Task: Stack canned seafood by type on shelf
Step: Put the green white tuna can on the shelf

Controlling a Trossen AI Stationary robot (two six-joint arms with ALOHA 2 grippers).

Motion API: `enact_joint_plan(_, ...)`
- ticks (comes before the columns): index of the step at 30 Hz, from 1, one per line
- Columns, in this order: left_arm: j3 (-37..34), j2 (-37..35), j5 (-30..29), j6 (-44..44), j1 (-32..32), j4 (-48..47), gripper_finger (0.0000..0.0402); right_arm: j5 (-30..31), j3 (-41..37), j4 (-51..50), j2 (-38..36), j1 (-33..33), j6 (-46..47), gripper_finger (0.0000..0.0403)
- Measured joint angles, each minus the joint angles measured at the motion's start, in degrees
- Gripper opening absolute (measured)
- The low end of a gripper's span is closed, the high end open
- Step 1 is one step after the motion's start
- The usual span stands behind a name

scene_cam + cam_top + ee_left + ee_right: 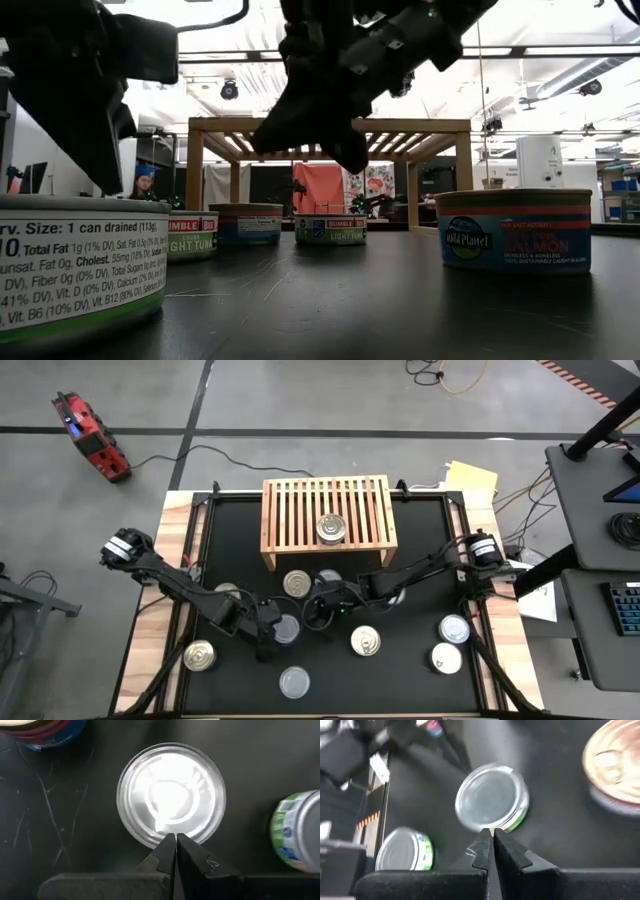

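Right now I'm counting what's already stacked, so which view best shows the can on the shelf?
The high view: the can sits alone on the shelf, lid fully visible. The low view shows only the shelf's frame from below; neither wrist view shows the shelf.

Right gripper (492,840): two dark fingers pressed together, tips meeting at centre, entering from 6 o'clock. Nothing between them.

Silver can (492,796): round lid, green label at its side, tilted toward the camera, just past the fingertips toward 12 o'clock. Contact with the tips cannot be told.

Second can (405,851): silver lid, green-and-blue label, at 8 o'clock, well apart from the first.

Gold can (615,767): gold-toned lid with pull tab, at 2 o'clock, cut by the edge.

Black mat (560,835): under all three cans.

Dark arm parts (350,750): blurred, at 10 o'clock.
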Motion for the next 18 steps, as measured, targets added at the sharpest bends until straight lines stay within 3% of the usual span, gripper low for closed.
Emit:
enact_joint_plan(8,-6.42,-0.39,-0.44,3.68,-0.26,11.95,0.0,0.29,0.02,0.02,0.68,-0.38,7.16,0.0013)
enact_joint_plan(18,-9.31,-0.68,-3.23,4.27,-1.8,15.02,0.0,1.83,0.03,-0.09,1.03,-0.41,15.25,0.0013)
